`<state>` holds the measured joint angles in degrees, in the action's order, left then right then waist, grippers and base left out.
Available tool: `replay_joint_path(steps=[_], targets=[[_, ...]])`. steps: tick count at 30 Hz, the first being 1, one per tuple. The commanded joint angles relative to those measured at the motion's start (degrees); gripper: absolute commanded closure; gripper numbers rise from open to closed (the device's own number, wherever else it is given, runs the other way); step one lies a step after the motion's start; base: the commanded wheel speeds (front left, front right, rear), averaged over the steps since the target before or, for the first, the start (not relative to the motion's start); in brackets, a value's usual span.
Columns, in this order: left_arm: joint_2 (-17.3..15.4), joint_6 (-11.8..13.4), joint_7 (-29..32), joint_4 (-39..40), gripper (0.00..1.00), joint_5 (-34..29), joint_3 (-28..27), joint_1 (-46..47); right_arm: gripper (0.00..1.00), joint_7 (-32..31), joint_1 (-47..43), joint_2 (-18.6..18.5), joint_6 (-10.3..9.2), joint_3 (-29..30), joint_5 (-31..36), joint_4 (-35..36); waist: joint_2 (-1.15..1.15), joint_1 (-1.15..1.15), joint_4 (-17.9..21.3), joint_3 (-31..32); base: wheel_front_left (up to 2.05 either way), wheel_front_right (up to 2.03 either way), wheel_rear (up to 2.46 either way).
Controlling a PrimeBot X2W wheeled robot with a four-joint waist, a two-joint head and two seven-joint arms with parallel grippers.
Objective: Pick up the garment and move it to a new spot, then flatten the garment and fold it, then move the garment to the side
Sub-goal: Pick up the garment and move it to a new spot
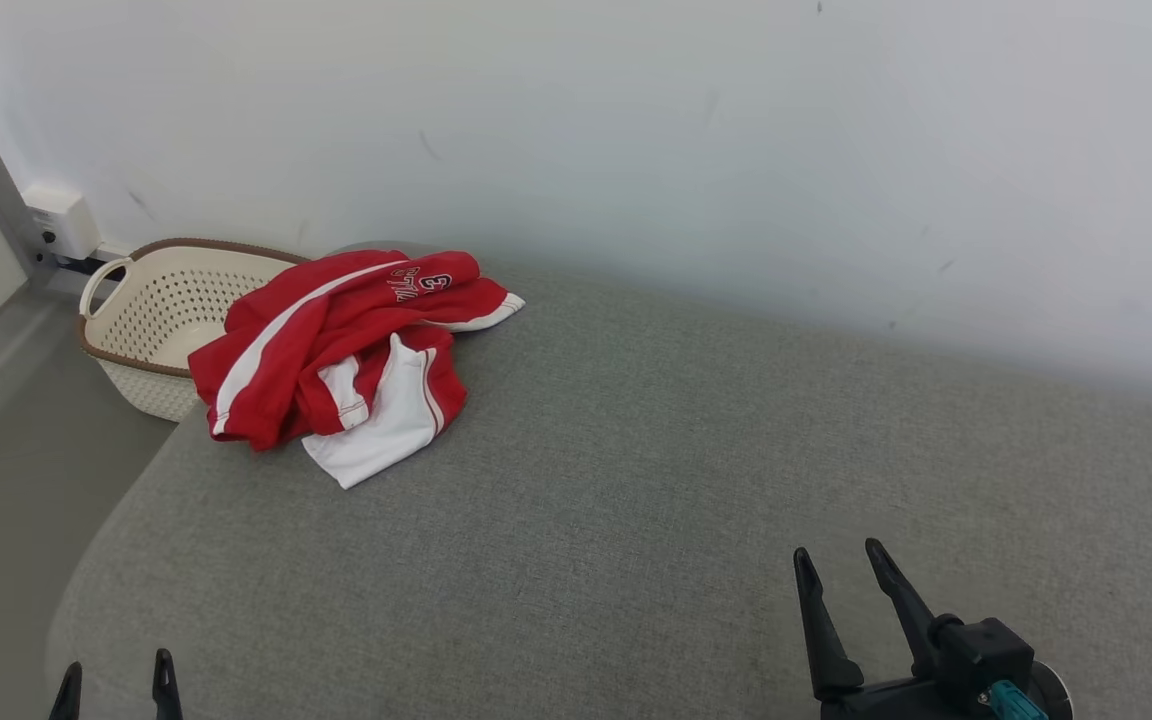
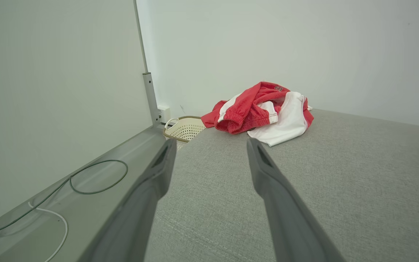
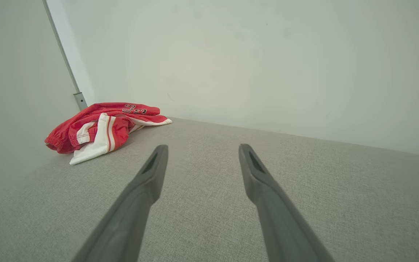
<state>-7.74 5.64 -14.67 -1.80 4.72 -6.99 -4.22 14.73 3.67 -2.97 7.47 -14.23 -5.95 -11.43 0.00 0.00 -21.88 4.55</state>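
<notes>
1. Left hand [image 1: 117, 662] is hovering spread open and empty at the bed's [image 1: 636, 480] near-left corner.
2. Garment [image 1: 336, 350] is lying bunched at the far-left corner, beside the basket [image 1: 151, 300]. A clumsy nudge could be tipping it in.
3. Right hand [image 1: 836, 548] is hovering open, well apart from the garment, so a long reach risks pinching one layer only.

A plain white wall [image 1: 736, 150] spans the top of the frame, a grey fabric surface [image 1: 636, 500], perhaps a mattress, below it, grey floor [image 1: 26, 480] at the left edge.
</notes>
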Motion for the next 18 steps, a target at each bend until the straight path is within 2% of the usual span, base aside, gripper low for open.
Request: replay_joint_path(steps=[1, 9, 18], targets=[[-0.4, 0.1, 0.1, 0.2, 0.00, 0.2, 0.0, -0.7, 0.00, 0.4, 0.3, 0.1, 0.04, -0.3, -0.2, -0.1, 0.00, 0.00, -1.0, 0.3, 0.00, 0.00, 0.00], [-0.7, 0.6, 0.1, 0.6, 0.00, 0.6, -0.1, -1.0, 0.00, 0.5, 0.7, 0.1, 0.04, -1.7, -0.8, -0.7, 0.00, 0.00, -2.0, 0.4, 0.00, 0.00, 0.00], [-0.6, 0.8, 0.0, 1.0, 0.00, 1.7, -0.3, -0.8, 0.00, 0.5, 0.9, 0.1, 0.04, -2.2, -1.4, -0.8, 0.00, 0.00, -1.0, 0.2, 0.00, 0.00, 0.00]])
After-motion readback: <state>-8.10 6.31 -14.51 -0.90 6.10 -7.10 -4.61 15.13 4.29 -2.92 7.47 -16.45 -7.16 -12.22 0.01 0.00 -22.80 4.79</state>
